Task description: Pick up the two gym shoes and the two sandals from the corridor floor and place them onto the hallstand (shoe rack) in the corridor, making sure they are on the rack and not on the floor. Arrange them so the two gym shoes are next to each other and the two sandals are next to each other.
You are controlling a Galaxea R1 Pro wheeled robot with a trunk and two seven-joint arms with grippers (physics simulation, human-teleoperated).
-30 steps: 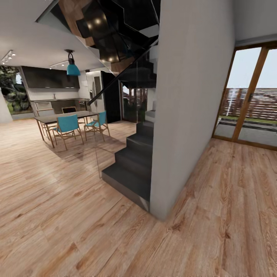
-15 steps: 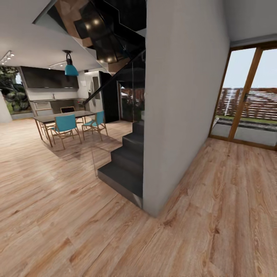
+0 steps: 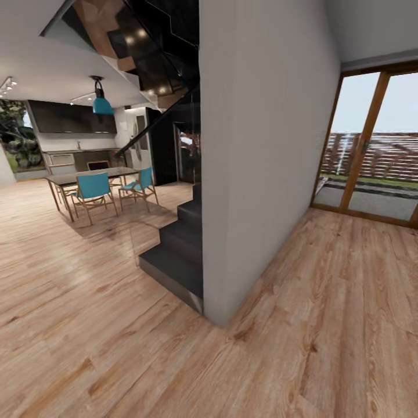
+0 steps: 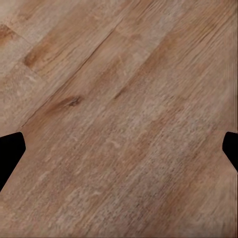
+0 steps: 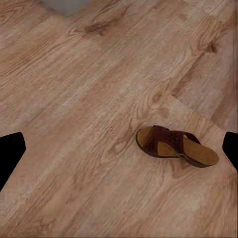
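Observation:
One dark brown sandal (image 5: pixel 176 145) with a tan footbed lies flat on the wood-plank corridor floor (image 5: pixel 74 99) in the right wrist view, apart from the right gripper (image 5: pixel 119 153). That gripper is open, its two black fingertips (image 5: pixel 10 151) far apart and nothing between them. The left gripper (image 4: pixel 119 153) is also open over bare floor (image 4: pixel 119 99), with its dark fingertips (image 4: pixel 9 153) at the picture's sides. The gym shoes, the other sandal and the hallstand are out of view.
In the head view a grey wall corner (image 3: pixel 232 174) stands straight ahead with dark stairs (image 3: pixel 177 255) on its left. A dining table with teal chairs (image 3: pixel 93 188) is at the far left. A glass door (image 3: pixel 371 157) closes the corridor at the right.
The whole head picture has shifted: the wall corner and stairs now sit further left but look no nearer, so the camera has moved. No object has visibly moved.

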